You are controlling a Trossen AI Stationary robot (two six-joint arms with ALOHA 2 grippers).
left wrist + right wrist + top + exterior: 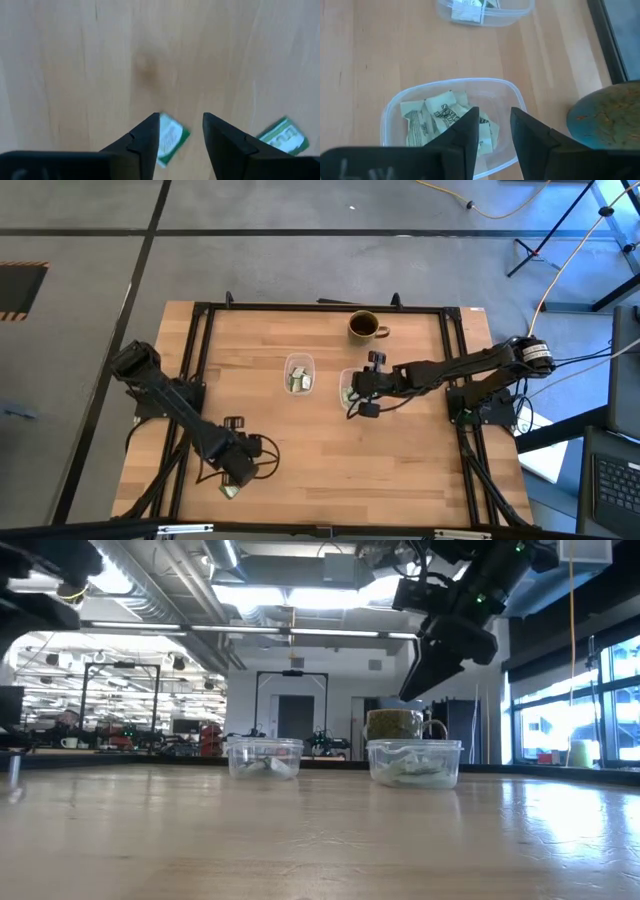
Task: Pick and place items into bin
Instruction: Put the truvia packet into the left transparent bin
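Two pale green and white packets lie flat on the wooden table near its front left: one (171, 141) just under my left gripper (181, 131), one (284, 136) beside it. My left gripper (237, 472) hangs open above them, pointing down and touching nothing. A single packet (229, 492) shows beside it from above. My right gripper (494, 126) stands open and empty above the right clear bin (390, 117), which holds several packets (437, 117). The left clear bin (299, 373) holds a few too.
A brown mug (365, 326) stands behind the bins near the far edge and shows close by in the right wrist view as well (607, 117). A black frame (190, 380) borders the table on both sides. Bare wood lies between the bins and the front edge.
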